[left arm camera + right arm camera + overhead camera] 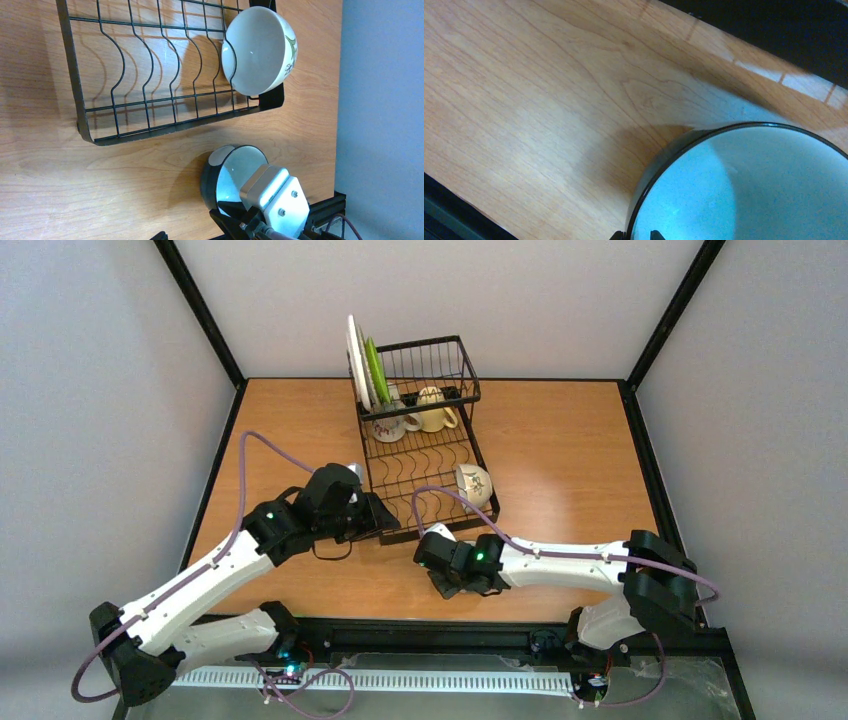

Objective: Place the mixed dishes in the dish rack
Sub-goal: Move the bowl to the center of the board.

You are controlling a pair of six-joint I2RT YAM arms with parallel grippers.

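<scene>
A dark bowl [225, 175] with a pale blue inside [744, 190] sits on the wooden table just in front of the dish rack [377, 455], a black wire rack. My right gripper [646, 235] has its fingertips on either side of the bowl's rim, slightly apart, with one tip outside and one inside. A white flowered bowl [474, 485] leans in the rack's flat tray [80, 100]. Two pale mugs [435, 410] and upright plates, one of them lime-green [376, 370], fill the tall basket end. My left gripper [372, 515] hovers open and empty by the tray's near-left corner.
The right wrist's silver camera mount [275, 200] covers part of the dark bowl in the left wrist view. Black frame rails [450, 625] border the table. Purple cables [250, 470] loop off both arms.
</scene>
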